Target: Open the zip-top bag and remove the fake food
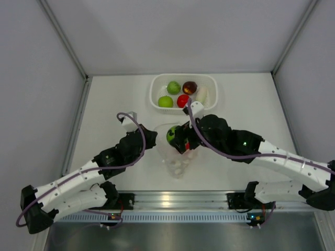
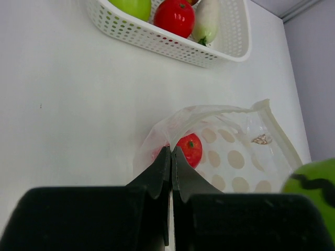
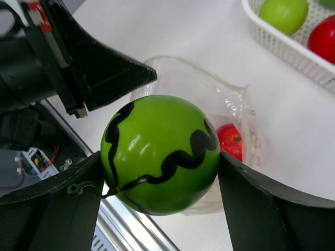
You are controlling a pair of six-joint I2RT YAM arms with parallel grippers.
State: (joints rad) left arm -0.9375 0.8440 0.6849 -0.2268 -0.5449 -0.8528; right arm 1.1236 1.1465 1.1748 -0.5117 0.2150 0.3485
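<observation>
The clear zip-top bag (image 1: 177, 159) lies open on the table between the arms, mouth toward the basket. My left gripper (image 2: 171, 150) is shut on the bag's rim (image 2: 209, 110), holding the mouth up. Inside the bag rests a red tomato (image 2: 190, 148), also seen in the right wrist view (image 3: 231, 141). My right gripper (image 3: 159, 157) is shut on a green striped melon ball (image 3: 157, 151), held just above the bag's mouth (image 1: 171, 135). More fake food lies in the basket: two green balls (image 1: 173, 87), a maroon one (image 1: 189, 87), a red one (image 1: 182, 100) and a white piece (image 1: 202, 94).
The white perforated basket (image 1: 212, 79) stands at the back middle of the table, just beyond the right gripper. Grey walls close in the table on three sides. A metal rail (image 1: 172, 200) with the arm bases runs along the near edge.
</observation>
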